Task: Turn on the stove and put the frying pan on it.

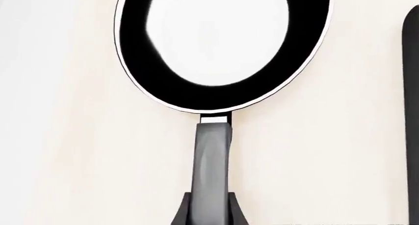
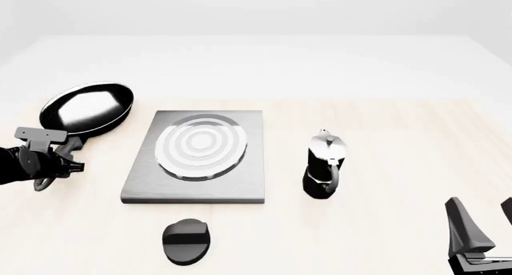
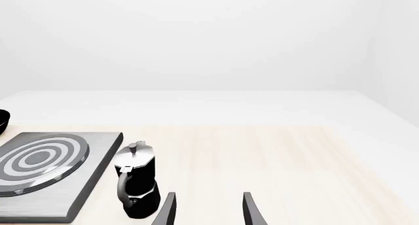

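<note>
the frying pan (image 2: 86, 107) is sitting at the far left of the pale surface (image 2: 384, 149), just left of the stove (image 2: 194, 157) and not on it, its glossy inside catching a bright sheen. its long handle (image 2: 66, 146) is running toward the near left, and the left gripper (image 2: 50, 161) is sitting right at that handle. in the left wrist view the dark fingers (image 1: 186, 210) are flanking the grey handle (image 1: 212, 156) on both sides, closed against it, so the left arm is gripping the pan by its handle. whether the pan is resting on the surface or lifted a touch, i cannot tell.

the stove plate is lying flat in the middle left of the surface, its ring burner (image 2: 200, 145) bare. the small black knob (image 2: 186, 241) is sitting apart from the plate, just nearer than its near edge, with its raised ridge lying roughly left to right.

the moka pot (image 2: 324, 165) is standing upright to the right of the stove, near it but not touching.

the right gripper (image 2: 481, 227) is hanging at the near right corner, well apart from everything. its two fingers (image 3: 167, 211) are standing spread with a clear gap between them and nothing in it; the right wrist view is looking past them toward the moka pot (image 3: 136, 178) and the stove's right edge (image 3: 46, 171).
</note>
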Robot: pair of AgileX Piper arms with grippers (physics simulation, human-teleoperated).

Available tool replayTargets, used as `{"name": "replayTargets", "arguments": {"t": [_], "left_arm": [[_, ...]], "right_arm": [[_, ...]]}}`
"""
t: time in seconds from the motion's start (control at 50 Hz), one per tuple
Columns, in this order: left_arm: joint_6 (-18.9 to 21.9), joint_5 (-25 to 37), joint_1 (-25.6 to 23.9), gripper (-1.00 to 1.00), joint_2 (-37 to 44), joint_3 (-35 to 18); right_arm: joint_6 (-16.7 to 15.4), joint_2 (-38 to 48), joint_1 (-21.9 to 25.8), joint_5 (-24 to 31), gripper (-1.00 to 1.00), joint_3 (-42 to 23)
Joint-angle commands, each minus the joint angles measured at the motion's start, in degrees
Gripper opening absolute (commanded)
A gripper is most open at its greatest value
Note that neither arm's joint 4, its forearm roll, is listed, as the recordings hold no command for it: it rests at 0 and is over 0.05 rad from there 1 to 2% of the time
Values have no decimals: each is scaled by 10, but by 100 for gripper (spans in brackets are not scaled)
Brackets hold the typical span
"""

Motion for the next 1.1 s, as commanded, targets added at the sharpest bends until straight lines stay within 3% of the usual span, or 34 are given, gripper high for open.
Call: {"name": "replayTargets", "arguments": {"t": [0.02, 0.72, 1.1], "left_arm": [[2, -9, 0, -100, 9, 8], [-31, 70, -54, -100, -141, 15], [-57, 113, -117, -100, -268, 62]], "right_arm": [[0, 0, 0, 0, 100, 0], [0, 0, 0, 0, 100, 0], [0, 0, 0, 0, 100, 0]]}}
